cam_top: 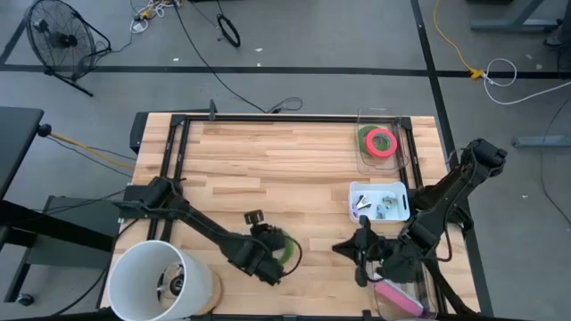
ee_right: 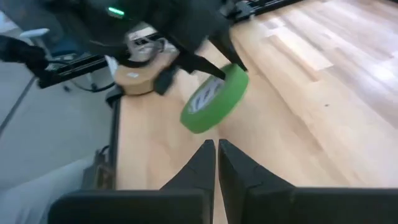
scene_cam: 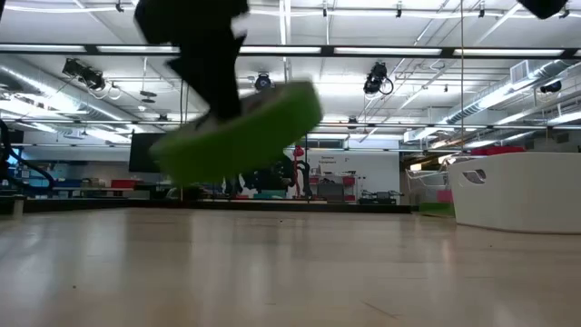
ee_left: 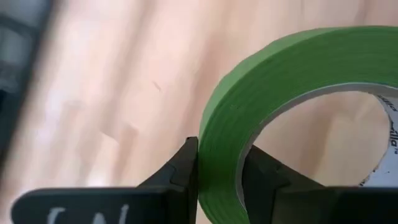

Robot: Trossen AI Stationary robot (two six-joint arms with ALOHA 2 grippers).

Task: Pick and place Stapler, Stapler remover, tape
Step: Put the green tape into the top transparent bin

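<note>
Tape roll [cam_top: 284, 249], green, pinched by its wall in the left tool [cam_top: 268, 256] and lifted clear of the desk [cam_top: 268, 169], tilted in the low view with its hole angled upward. Held near the front of the desk, left of centre. Clear bin [cam_top: 382, 141] at the far right, already holding a red-pink roll [cam_top: 382, 143] over a second green one, well apart from the carried roll: away and to the right, diagonally across the boards. Probably the next leg, a carry that way with the roll kept edge-gripped. Right tool [cam_top: 361, 259] clenched on nothing, waiting at the front right, just beside a white tray [cam_top: 379, 201] of small parts.
</note>
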